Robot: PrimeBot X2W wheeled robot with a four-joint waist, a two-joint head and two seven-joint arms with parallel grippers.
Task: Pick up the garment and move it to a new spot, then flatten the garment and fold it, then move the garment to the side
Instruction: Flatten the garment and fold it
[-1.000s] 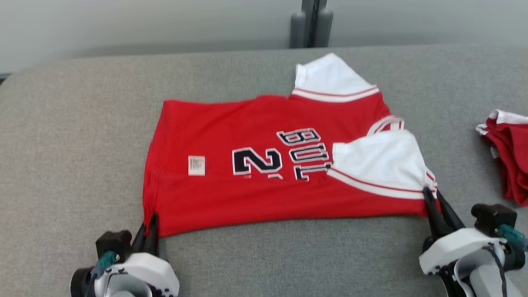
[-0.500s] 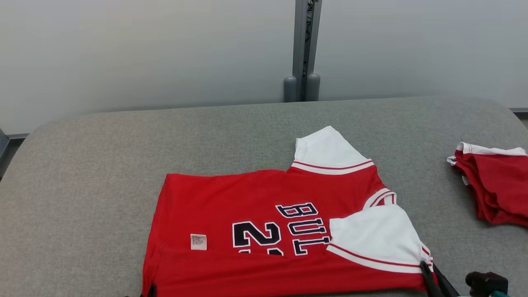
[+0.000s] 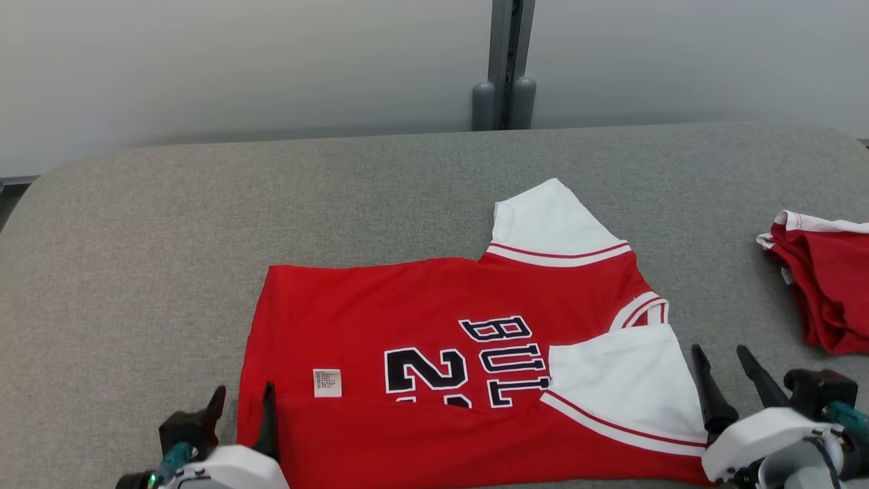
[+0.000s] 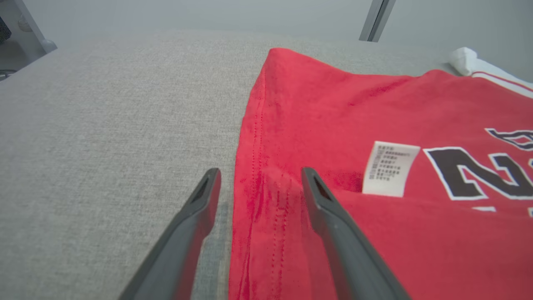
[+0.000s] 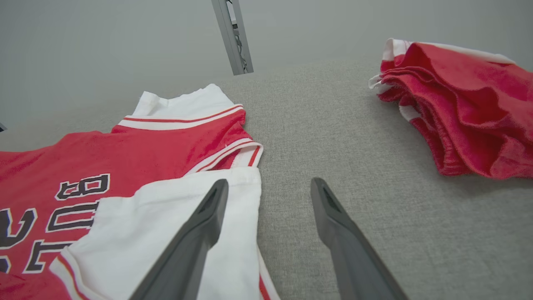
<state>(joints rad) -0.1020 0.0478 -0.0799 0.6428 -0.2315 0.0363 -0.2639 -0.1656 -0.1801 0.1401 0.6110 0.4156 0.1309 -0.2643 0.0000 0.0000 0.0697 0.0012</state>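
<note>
The garment is a red jersey with white sleeves and dark lettering, lying flat on the grey padded table, its near long edge folded over onto itself. My left gripper stands open astride the jersey's near left hem corner, one finger on the cloth and one over the table. At the jersey's near right corner my right gripper is open too; its left finger overlaps the white sleeve and its right finger is over bare table. Nothing is held.
A second red and white garment lies bunched at the table's right edge, also in the right wrist view. A grey post rises behind the table against a pale wall. Open grey surface spreads to the left and behind the jersey.
Both grippers were shut on the jersey's near corners and have opened, letting the folded edge lie on the table. The head camera has shifted between frames.
</note>
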